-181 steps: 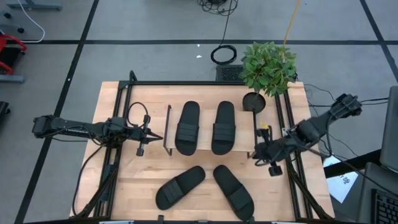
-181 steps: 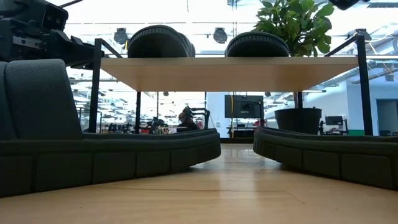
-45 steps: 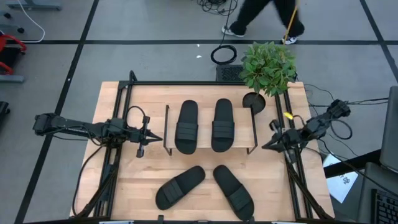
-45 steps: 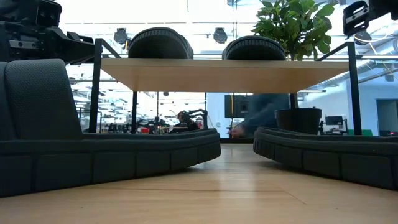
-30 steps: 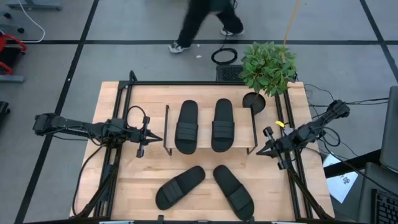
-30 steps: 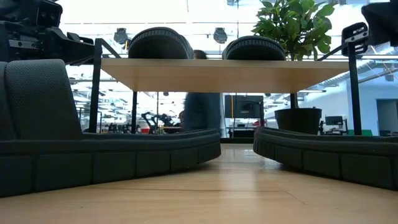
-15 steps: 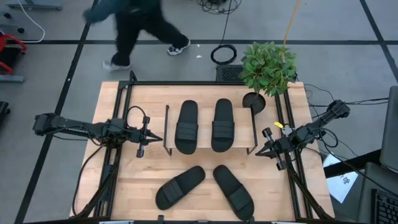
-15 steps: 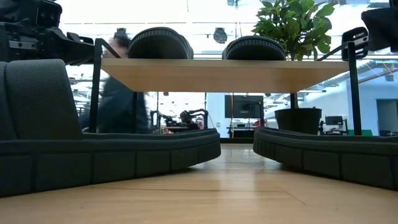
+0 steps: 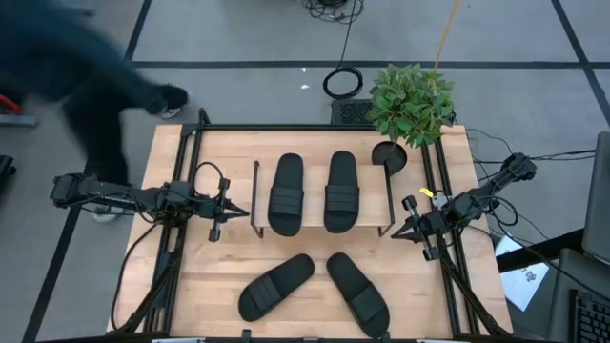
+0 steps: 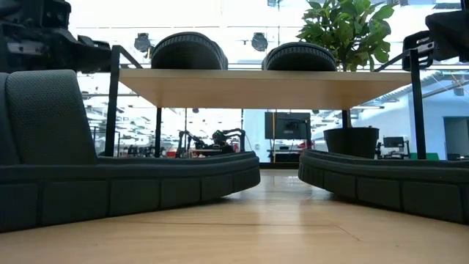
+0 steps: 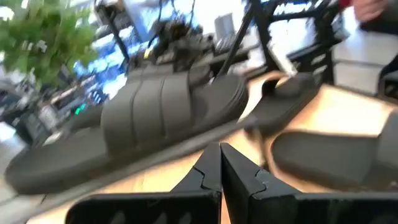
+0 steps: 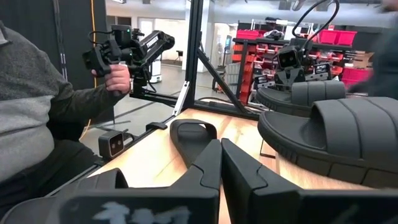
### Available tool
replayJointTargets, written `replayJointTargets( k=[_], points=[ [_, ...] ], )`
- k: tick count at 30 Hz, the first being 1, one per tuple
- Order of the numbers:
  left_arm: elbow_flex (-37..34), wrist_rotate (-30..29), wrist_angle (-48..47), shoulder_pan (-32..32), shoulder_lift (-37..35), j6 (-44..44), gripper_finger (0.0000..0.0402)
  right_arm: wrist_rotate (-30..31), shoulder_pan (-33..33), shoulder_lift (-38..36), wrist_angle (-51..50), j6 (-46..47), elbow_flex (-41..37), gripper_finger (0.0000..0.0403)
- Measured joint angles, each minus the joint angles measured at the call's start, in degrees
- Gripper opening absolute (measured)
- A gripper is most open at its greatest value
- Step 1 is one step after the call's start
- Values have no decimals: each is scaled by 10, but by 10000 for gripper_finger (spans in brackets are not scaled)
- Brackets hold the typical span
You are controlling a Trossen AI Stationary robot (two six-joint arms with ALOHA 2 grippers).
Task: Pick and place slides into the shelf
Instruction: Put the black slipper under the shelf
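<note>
high view, blurred person [image 9: 76, 57], frame-cut

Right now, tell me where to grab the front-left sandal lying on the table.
Take the front-left sandal by its strap, coming straight down from above. It lies flat and angled on the table, and the raised strap gives the left gripper an edge to pinch.

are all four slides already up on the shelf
No: the high view shows two slides on the shelf and two more slides lying on the tabletop in front.
</note>
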Motion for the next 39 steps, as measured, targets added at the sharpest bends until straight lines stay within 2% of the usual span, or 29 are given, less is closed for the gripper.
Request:
replayJointTargets(
  k=[5,8,13,16,19,26,31,35,39],
  points=[
    [7,107,69,-23,0,-22,5,0,0,0,5,0,0,0],
    [38,105,31,-64,1,-31,5,0,0,0,4,0,0,0],
    [127,-23,-140,-170,18,-50,5,0,0,0,4,10,0,0],
    [179,-96,-250,-227,40,-118,5,0,0,0,4,15,0,0],
    [203,-135,-294,-272,71,-193,5,0,0,0,4,15,-1,0],
    [205,-175,-255,-362,186,-291,5,0,0,0,4,15,-1,0],
    [205,-241,-144,-424,308,-297,5,0,0,0,4,15,-1,0],
    [205,-273,-57,-446,375,-300,5,0,0,0,7,14,-1,0],
    [205,-335,-40,-454,413,-307,6,0,0,0,12,13,-1,0]
  ],
)
